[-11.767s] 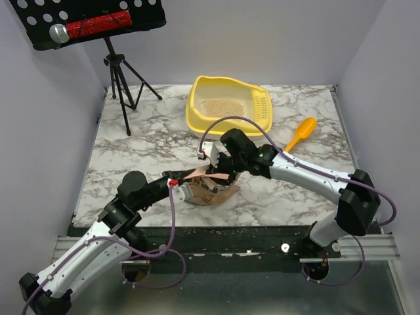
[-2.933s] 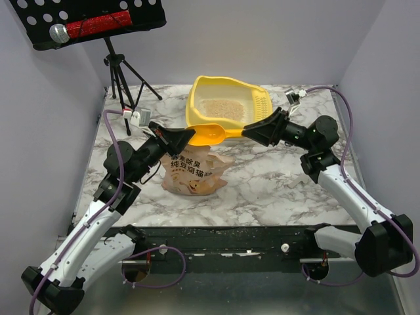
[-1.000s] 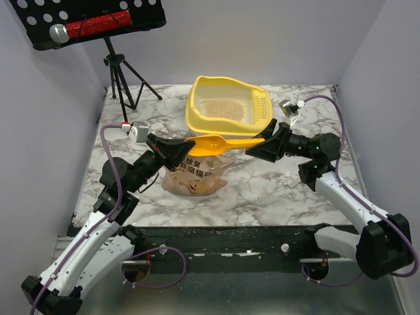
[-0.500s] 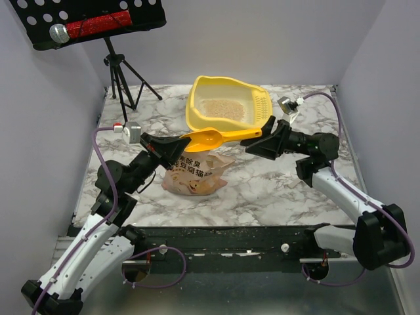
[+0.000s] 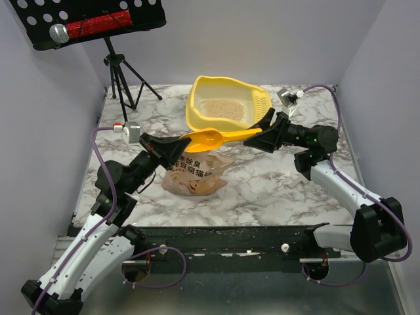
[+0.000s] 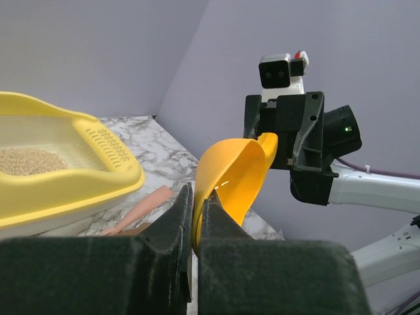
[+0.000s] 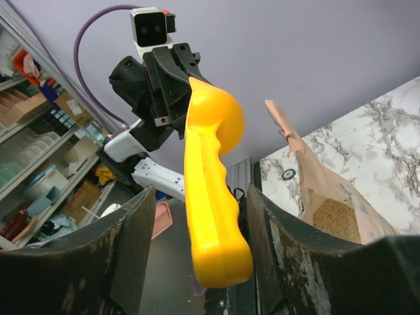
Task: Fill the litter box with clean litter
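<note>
Litter box [image 5: 194, 118] is sitting at the far middle of the marble table [image 5: 282, 187], holding only a shallow patch of clean litter [image 5: 222, 108] on its floor, so the fill is judged to be well short of complete. Nearer the arms, the tan bag [image 5: 193, 177] is lying slumped, and the right wrist view is showing more granules inside its open mouth. Above the bag and just in front of the box rim, the yellow-orange scoop [image 5: 220, 136] is hanging roughly level between the two arms. The left gripper [image 6: 195, 220] is pinching the thin lip of the scoop bowl, its fingers pressed almost together on the plastic. The right gripper [image 5: 264, 129] is straddling the handle end with its fingers spread wider than the handle. A gap is showing on one side, so this gripper is probably bearing no load. The step in hand appears to be a transfer of the scoop to the right arm. To do it well, the right arm should be closing its fingers on the handle without twisting it, since a lip grip is offering little resistance to the handle's leverage. The left wrist should be keeping the bowl level until the handle is gripped.
</note>
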Action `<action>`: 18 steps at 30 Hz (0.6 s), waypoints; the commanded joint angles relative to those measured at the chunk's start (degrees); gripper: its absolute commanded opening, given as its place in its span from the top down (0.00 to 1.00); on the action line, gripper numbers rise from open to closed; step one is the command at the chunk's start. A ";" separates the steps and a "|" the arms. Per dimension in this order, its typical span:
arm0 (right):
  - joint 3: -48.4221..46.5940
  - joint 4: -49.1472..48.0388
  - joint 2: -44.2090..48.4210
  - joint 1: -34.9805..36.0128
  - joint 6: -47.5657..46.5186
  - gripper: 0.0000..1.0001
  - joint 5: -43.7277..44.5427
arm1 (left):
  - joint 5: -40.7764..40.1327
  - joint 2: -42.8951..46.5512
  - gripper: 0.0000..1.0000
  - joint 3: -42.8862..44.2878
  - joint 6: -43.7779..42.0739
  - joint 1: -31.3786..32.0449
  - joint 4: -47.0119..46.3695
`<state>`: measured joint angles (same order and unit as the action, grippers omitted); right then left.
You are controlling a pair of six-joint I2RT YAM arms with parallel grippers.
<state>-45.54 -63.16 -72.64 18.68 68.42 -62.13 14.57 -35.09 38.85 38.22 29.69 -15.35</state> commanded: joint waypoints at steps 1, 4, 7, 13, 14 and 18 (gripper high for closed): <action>-2.36 -0.04 -0.39 0.22 -1.98 0.37 -1.15 | -0.15 -0.24 1.00 -0.44 0.72 -0.25 -2.49; -2.63 -0.04 -0.66 0.22 -1.89 0.42 -1.33 | -0.59 -0.42 1.00 -0.44 0.37 -0.25 -2.93; -2.62 -0.30 -0.92 0.22 -1.80 0.49 -1.50 | -0.86 -0.86 1.00 -0.35 0.02 -0.25 -3.28; -2.80 -0.56 -1.27 0.22 -1.98 0.57 -1.59 | -0.59 -1.56 1.00 -0.27 -0.34 -0.25 -3.72; -2.97 -0.57 -1.27 0.22 -2.15 0.58 -1.68 | -0.59 -1.65 1.00 -0.27 -0.34 -0.25 -3.72; -3.15 -0.48 -1.45 0.22 -2.94 0.59 -1.68 | -0.42 -1.82 1.00 -0.35 -0.42 -0.25 -3.37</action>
<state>-46.65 -62.89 -73.63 18.68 67.37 -62.46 14.57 -36.73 38.70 38.22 29.69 -16.69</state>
